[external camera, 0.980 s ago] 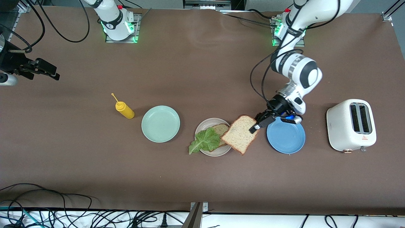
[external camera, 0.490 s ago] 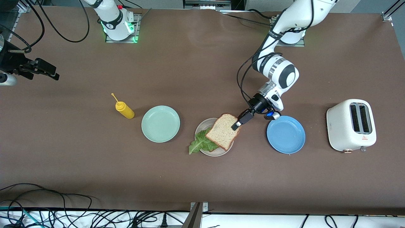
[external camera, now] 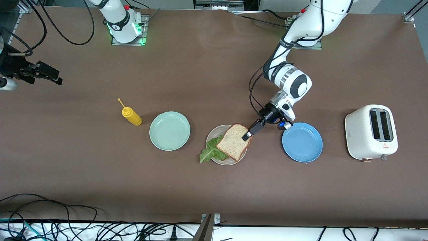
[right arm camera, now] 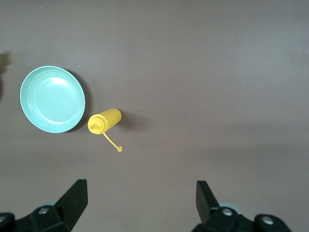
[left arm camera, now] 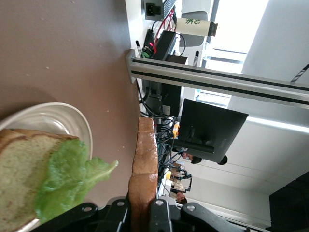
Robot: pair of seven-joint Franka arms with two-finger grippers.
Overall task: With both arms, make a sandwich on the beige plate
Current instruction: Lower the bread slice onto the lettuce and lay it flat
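A beige plate (external camera: 226, 160) lies between the mint-green and blue plates. On it rest one bread slice (left arm camera: 19, 179) and a green lettuce leaf (external camera: 210, 151) that hangs over the rim. My left gripper (external camera: 247, 135) is shut on the crust edge of the second bread slice (external camera: 233, 142), which it holds tilted well above the lettuce and plate. In the left wrist view the held slice (left arm camera: 145, 159) stands edge-on between the fingers (left arm camera: 161, 215), beside the lettuce (left arm camera: 67, 176) and plate (left arm camera: 58, 116). My right gripper (external camera: 53, 77) waits open, high over the right arm's end of the table.
A mint-green plate (external camera: 170, 131) and a yellow squeeze bottle (external camera: 131, 116) lie toward the right arm's end. A blue plate (external camera: 302, 142) and a white toaster (external camera: 371, 132) stand toward the left arm's end. Cables run along the table's front edge.
My left gripper has carried the bread slice from beside the blue plate to over the beige plate, now covering the lower slice and part of the lettuce. The right arm has not moved.
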